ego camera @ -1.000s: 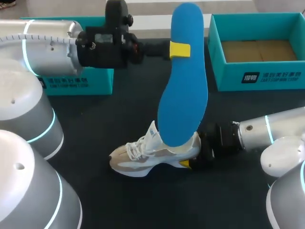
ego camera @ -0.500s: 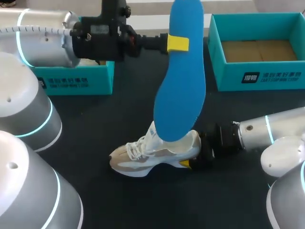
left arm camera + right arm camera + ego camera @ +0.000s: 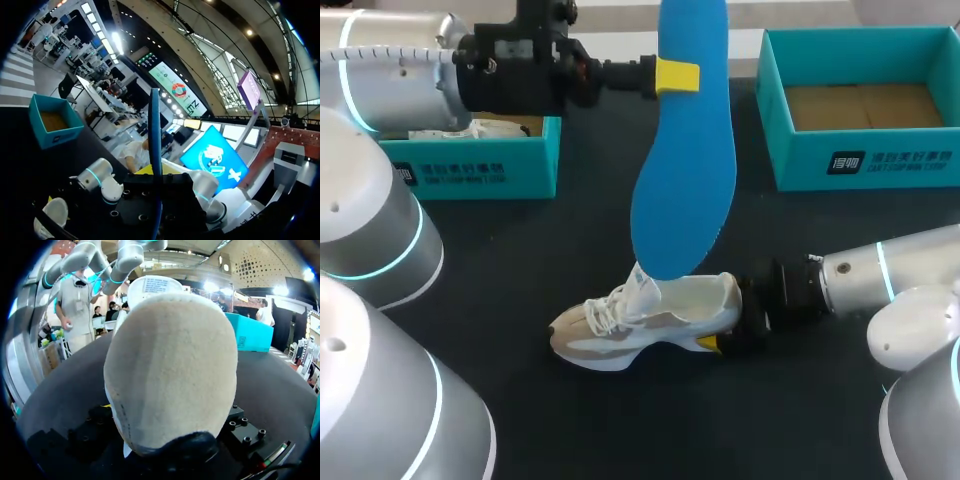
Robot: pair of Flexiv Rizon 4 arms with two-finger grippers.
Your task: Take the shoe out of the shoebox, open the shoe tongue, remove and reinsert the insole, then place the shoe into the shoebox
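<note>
Now the blue insole (image 3: pixel 683 150) hangs upright over the shoe (image 3: pixel 650 320), its lower end at the shoe's collar; my left gripper (image 3: pixel 677 76) pinches its upper part; my right gripper (image 3: pixel 720 338) clamps the shoe's heel on the dark table (image 3: pixel 520 260); a teal shoebox (image 3: pixel 865 165) stands beyond the shoe.

My left arm (image 3: pixel 395 65) comes in from the left and reaches flat across, held up high. Its end effector (image 3: pixel 677 77) is pinched tight on the insole (image 3: pixel 682 190), with a yellow tip pressed on the side we can see. My right arm (image 3: pixel 880 275) comes in low from the right, and its end effector (image 3: pixel 720 342) sits right against the heel of the shoe (image 3: pixel 650 320).
</note>
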